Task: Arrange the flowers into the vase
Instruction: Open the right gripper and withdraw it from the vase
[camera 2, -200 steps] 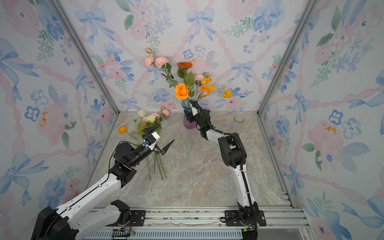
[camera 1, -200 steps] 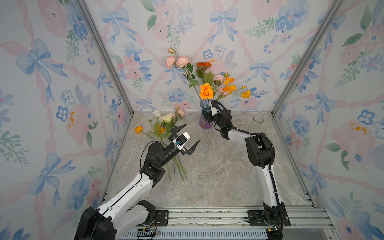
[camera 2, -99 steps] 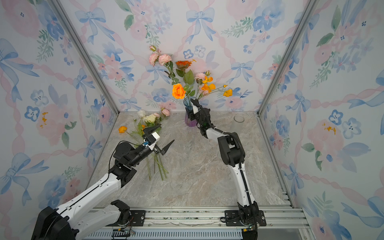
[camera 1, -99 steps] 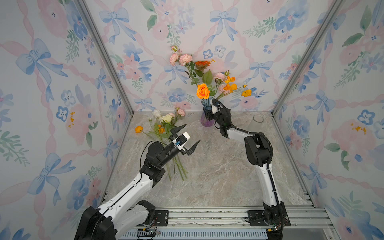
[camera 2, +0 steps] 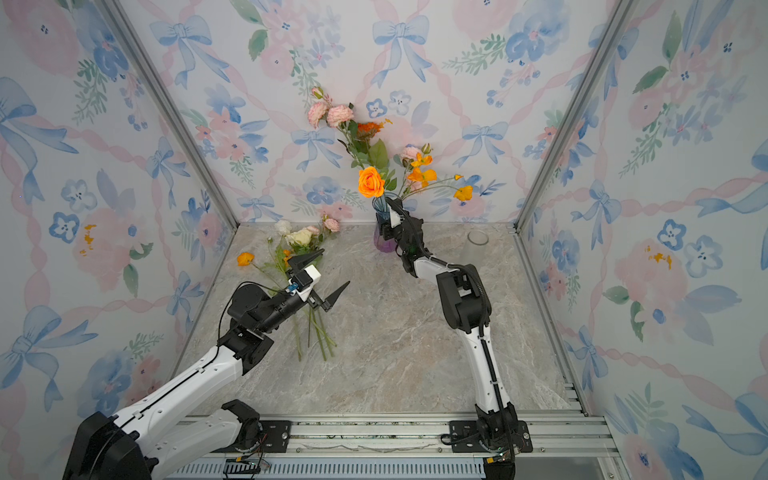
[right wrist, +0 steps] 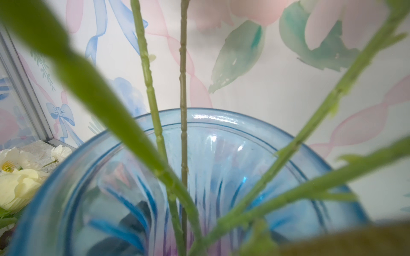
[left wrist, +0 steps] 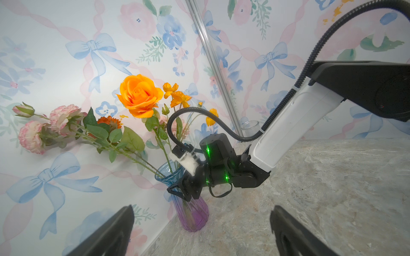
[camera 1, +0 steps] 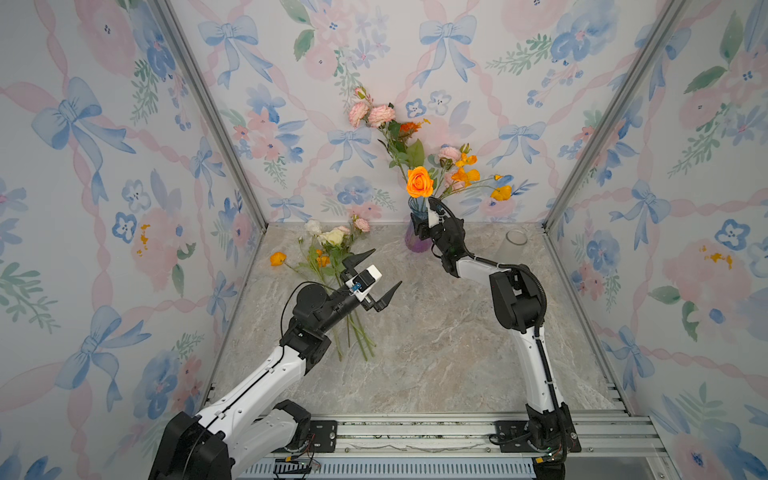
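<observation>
A blue-and-purple glass vase (camera 1: 417,243) (camera 2: 384,243) (left wrist: 193,212) stands at the back wall. It holds several flowers, among them an orange rose (camera 1: 419,181) (camera 2: 370,181) (left wrist: 139,94) and pink ruffled blooms (camera 1: 370,114). My right gripper (camera 1: 420,227) (camera 2: 388,229) (left wrist: 177,191) straddles the vase neck, its jaws close against the glass; whether they press is unclear. The right wrist view looks over the vase rim (right wrist: 221,116) at green stems. More flowers (camera 1: 328,249) (camera 2: 297,245), white, cream, pink and orange, lie on the table. Above their stems hangs my left gripper (camera 1: 384,268) (camera 2: 334,267) (left wrist: 202,221), open and empty.
A small clear glass jar (camera 1: 513,243) (camera 2: 478,237) (left wrist: 249,128) stands in the back right corner. Wallpapered walls with aluminium posts (camera 1: 208,112) close in three sides. A metal rail (camera 1: 415,432) with both arm bases runs along the front.
The orange rose in the vase swayed left, then back right, while my right gripper stayed at the vase neck. The left arm has not moved.
</observation>
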Controlling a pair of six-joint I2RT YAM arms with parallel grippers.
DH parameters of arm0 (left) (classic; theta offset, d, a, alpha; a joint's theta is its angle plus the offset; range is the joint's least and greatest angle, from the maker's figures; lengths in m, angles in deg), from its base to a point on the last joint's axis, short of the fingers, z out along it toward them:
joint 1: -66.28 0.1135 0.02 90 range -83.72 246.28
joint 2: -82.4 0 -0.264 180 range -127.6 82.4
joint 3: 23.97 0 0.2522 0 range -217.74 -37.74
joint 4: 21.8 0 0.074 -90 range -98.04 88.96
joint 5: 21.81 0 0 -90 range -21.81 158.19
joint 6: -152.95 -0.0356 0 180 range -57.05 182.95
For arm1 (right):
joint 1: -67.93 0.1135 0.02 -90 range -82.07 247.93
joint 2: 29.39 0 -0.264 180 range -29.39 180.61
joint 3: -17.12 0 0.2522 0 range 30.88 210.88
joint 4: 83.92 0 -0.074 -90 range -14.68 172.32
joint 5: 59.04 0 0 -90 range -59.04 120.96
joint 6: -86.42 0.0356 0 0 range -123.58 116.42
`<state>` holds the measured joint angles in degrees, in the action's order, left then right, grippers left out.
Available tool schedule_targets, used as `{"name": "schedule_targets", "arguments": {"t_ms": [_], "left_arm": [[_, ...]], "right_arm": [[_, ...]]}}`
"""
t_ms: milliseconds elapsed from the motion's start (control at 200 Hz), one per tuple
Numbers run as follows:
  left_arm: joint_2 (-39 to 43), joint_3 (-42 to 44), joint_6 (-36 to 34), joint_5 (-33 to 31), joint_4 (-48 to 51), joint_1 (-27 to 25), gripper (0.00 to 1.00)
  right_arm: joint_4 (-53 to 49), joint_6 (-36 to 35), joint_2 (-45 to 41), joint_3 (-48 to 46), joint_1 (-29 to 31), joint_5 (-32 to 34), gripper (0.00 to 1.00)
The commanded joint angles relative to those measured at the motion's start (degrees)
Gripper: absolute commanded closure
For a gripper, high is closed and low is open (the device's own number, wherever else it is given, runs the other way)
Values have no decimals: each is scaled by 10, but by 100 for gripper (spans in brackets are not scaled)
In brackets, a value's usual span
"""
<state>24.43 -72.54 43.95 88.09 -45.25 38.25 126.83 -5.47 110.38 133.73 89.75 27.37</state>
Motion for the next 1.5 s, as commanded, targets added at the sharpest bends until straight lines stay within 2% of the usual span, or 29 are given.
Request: {"name": "schedule_targets", "arguments": {"t_ms": [0,225,505,805,1045,1290,1390,1495], "left_arm": [[0,-3,1,9,-15,5,2],[1,-3,2,12,-14,5,2],[3,-4,2,14,-14,5,2],[14,-4,1,11,-14,5,2],[25,-3,1,8,-14,5,2],[27,-9,13,18,-14,6,2],[23,-12,21,27,-14,5,2],[19,-14,26,24,-14,-4,2]], "right_arm": [[82,2,-16,-5,-6,11,25],[84,-8,-18,-22,-6,22,13],[81,-13,-26,-55,-4,26,6],[122,-24,-76,-170,9,51,1],[169,-4,-164,-336,28,82,0],[173,6,-296,-535,91,133,0],[130,25,-377,-612,121,169,0],[3,49,-490,-661,154,217,1]]}}
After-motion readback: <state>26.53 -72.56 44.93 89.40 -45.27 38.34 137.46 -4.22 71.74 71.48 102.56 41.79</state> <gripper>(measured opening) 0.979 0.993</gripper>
